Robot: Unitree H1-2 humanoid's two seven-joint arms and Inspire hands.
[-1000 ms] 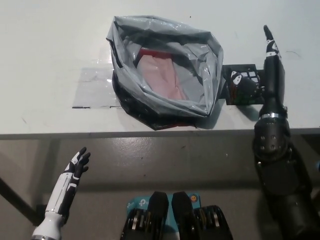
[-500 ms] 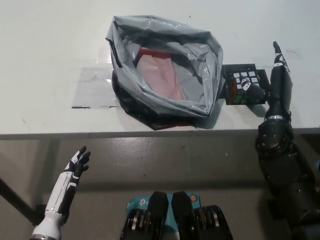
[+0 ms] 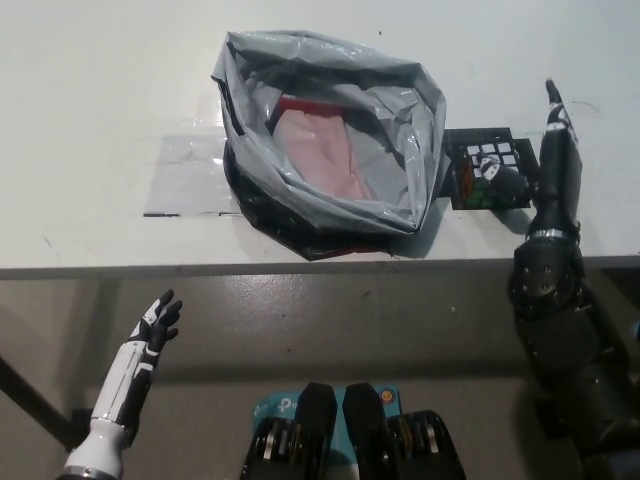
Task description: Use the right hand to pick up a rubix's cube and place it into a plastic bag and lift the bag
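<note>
Right hand (image 3: 535,165) hovers above the counter (image 3: 100,90) just right of the Rubik's cube (image 3: 482,172), fingers spread; one fingertip is over the cube's right side, nothing grasped. Cube: dark-framed, white and green stickers visible, just right of the open grey plastic bag (image 3: 330,140). Left hand (image 3: 150,335), fingers apart and empty, hangs below the counter edge, lower left of the bag.
</note>
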